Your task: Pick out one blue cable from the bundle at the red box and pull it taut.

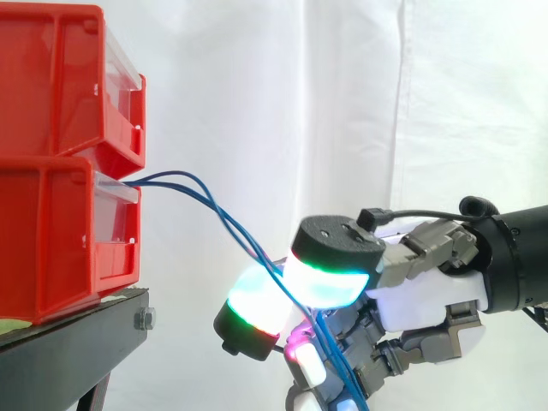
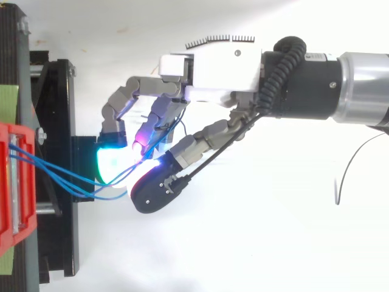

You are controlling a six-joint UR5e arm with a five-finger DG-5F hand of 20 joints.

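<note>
Pinch on the blue cables!
Hand at 4 o'clock from lower red bin, half curled round strands sloping down out of it.

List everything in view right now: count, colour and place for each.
red bins: two, red, stacked at the left on the stand.
blue cables: a few thin strands, exact count unclear, blue, running from the lower bin's front down to the robot hand.
black stand: one, black, under the bins.
white curtain: one, white, behind everything.
robot hand: one, white and grey with glowing pads, right of the bins, fingers curled on the blue cables.
arm: one, black and silver, coming in from the right.
</note>
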